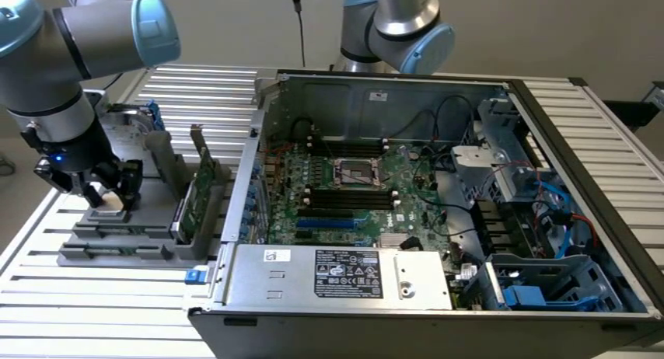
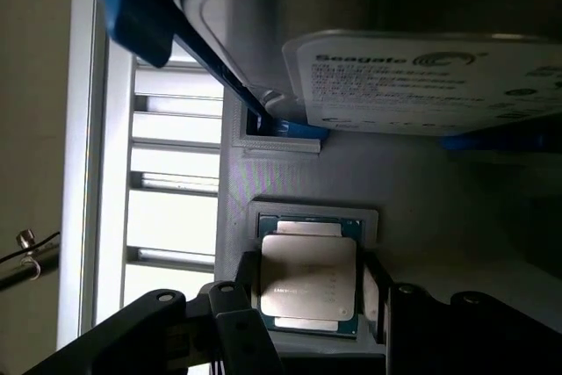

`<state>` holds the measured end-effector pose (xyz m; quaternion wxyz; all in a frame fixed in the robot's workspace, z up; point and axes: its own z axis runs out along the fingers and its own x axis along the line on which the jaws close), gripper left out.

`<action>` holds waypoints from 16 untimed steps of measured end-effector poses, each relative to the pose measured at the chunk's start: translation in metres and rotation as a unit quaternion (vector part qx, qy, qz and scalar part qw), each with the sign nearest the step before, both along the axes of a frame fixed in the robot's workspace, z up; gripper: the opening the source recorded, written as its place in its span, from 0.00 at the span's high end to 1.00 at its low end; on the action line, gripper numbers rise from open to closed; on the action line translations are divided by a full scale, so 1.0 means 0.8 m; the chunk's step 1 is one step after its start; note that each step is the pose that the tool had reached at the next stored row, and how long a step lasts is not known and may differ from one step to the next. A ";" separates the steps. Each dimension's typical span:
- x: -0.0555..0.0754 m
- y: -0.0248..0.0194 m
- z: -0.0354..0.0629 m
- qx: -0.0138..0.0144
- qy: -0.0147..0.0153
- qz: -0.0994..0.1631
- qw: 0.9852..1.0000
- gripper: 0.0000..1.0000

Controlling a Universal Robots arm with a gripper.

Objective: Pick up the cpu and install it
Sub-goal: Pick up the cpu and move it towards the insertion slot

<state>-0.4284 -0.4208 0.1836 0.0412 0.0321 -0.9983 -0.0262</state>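
The cpu (image 2: 307, 278), a small square chip with a silvery-beige top, lies flat in a recess of the grey holder (image 2: 290, 173). My gripper (image 2: 309, 292) is down over it, with one dark finger (image 2: 248, 274) against each of two opposite edges, so the jaws are shut on the chip. In the exterior view the gripper (image 1: 104, 192) hangs over the holder (image 1: 114, 246) at that view's left, outside the computer case. The metal-framed socket (image 1: 356, 172) sits in the middle of the green motherboard inside the case.
A silver hard drive (image 2: 421, 85) with a white label and blue bracket stands in the holder just beyond the chip. An upright card stands in the holder, on the side next to the open case (image 1: 487, 91). A second arm (image 1: 400, 25) stands behind the case.
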 end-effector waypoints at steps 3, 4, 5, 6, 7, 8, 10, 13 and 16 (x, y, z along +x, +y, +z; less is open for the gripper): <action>0.000 0.0000 0.001 0.000 0.000 0.000 1.000 0.45; 0.000 0.0001 0.002 0.000 -0.001 0.000 1.000 0.45; 0.000 0.0001 0.004 0.000 0.000 0.000 1.000 0.45; 0.000 0.0000 0.006 0.000 0.000 0.000 1.000 0.45; 0.000 0.0000 0.008 0.000 0.000 0.000 1.000 0.45; 0.000 0.0000 0.010 0.000 0.000 0.000 1.000 0.45; 0.000 0.0000 0.018 0.000 0.000 0.000 1.000 0.45; 0.000 0.0000 0.033 0.000 0.000 0.000 1.000 0.45; 0.001 0.0000 0.047 0.000 0.000 0.000 1.000 0.45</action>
